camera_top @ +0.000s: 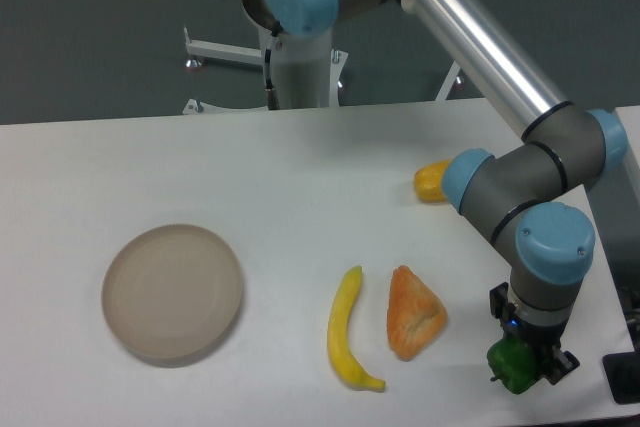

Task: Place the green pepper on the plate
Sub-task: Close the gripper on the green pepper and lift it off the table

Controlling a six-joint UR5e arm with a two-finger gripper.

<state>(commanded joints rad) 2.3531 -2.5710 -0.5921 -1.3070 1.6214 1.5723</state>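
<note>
The green pepper [512,364] is at the near right corner of the table, its dark stem pointing left. My gripper [527,355] points straight down right over it, and the dark fingers [558,365] reach down around the pepper. The wrist hides most of the fingers, so I cannot tell whether they grip the pepper. The beige plate [173,293] lies empty on the near left of the table, far from the gripper.
A yellow banana [347,331] and an orange wedge-shaped item [413,313] lie between the plate and the pepper. A yellow-orange pepper [432,182] sits farther back, partly behind my arm. The table's front and right edges run close to the gripper.
</note>
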